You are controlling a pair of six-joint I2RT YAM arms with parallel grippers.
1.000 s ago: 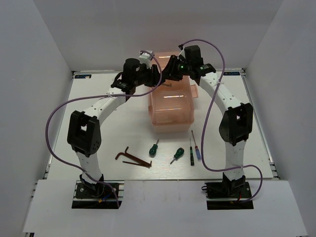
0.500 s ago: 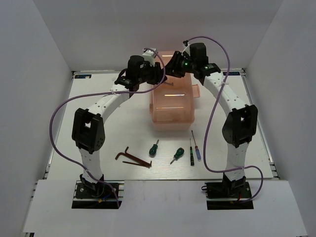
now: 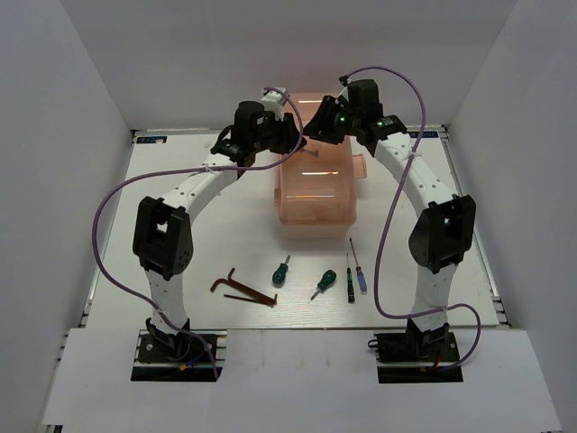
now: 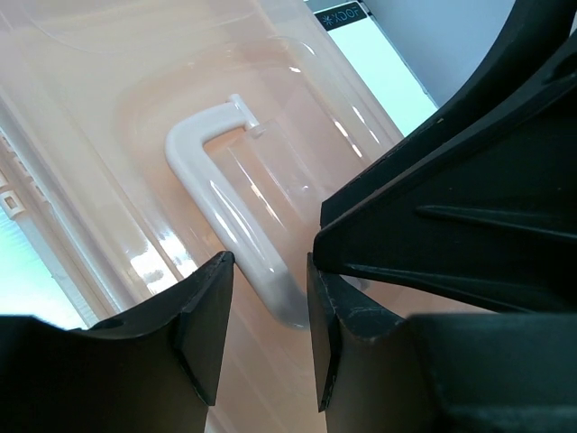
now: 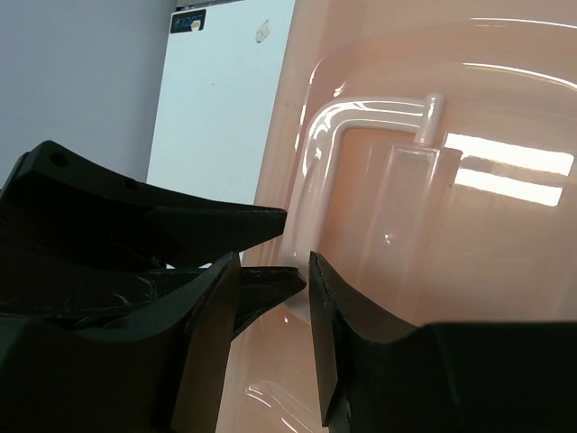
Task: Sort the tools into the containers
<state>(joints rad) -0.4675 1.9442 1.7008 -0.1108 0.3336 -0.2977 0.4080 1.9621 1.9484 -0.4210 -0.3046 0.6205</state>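
Note:
The salmon-pink toolbox (image 3: 311,194) stands closed at the table's middle back. My left gripper (image 3: 293,140) and right gripper (image 3: 313,129) meet over its lid. In the left wrist view my left gripper (image 4: 268,266) is open, its fingers astride one end of the white lid handle (image 4: 212,194). In the right wrist view my right gripper (image 5: 273,262) is open beside the handle (image 5: 315,153), facing the left fingers. On the table in front lie two hex keys (image 3: 239,287), two green screwdrivers (image 3: 281,270) (image 3: 323,283), a dark precision screwdriver (image 3: 349,278) and a blue one (image 3: 359,269).
White walls enclose the table on the left, back and right. The arm bases sit at the near edge. Purple cables loop from both arms over the table's sides.
Both grippers have moved a little to the right over the toolbox lid. The tools have not moved.

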